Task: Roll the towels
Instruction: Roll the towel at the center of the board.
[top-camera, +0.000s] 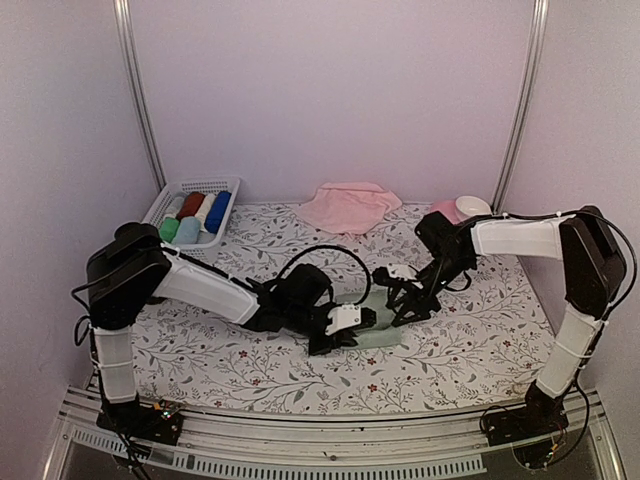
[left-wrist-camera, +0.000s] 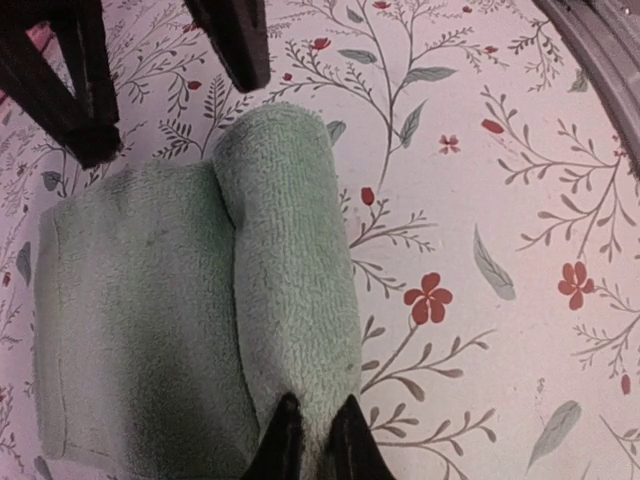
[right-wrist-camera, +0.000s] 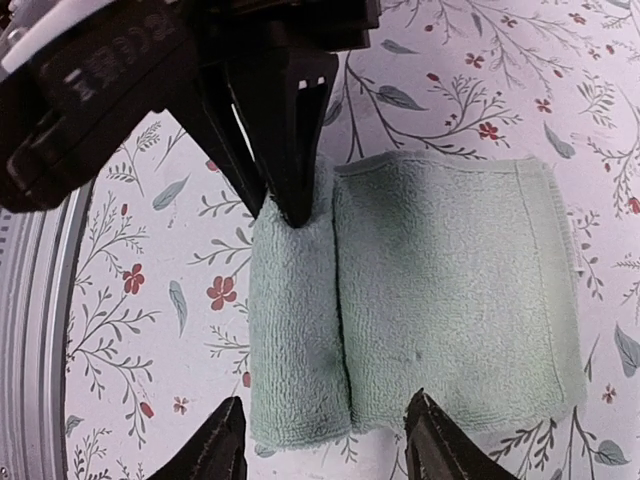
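The left gripper (left-wrist-camera: 318, 447) is pinched together on one end of the rolled part of the pale mint green cloth towel (left-wrist-camera: 290, 260), with a tuft of terry caught between its tips. The right gripper (right-wrist-camera: 330, 440) has its jaws apart and is held above the roll's other end without gripping it. The towel lies mid-table between the arms, roughly a third of it rolled and the rest flat. It looks light, limp and springy, so the coil would likely loosen if let go. The best hold is probably at both ends of the roll, not on the flat tail, which would just fold. The floral-printed tablecloth (top-camera: 250, 370) beneath looks flat and matte, probably with enough friction to roll against. The pale pink cloth towel (top-camera: 348, 207) lies crumpled near the back wall, well apart. A white plastic basket (top-camera: 205, 181) of rolled cloths sits at the far left, and a pink saucer (top-camera: 447, 210) with a white cup (top-camera: 474, 206) at the far right. Pale walls close the space in.
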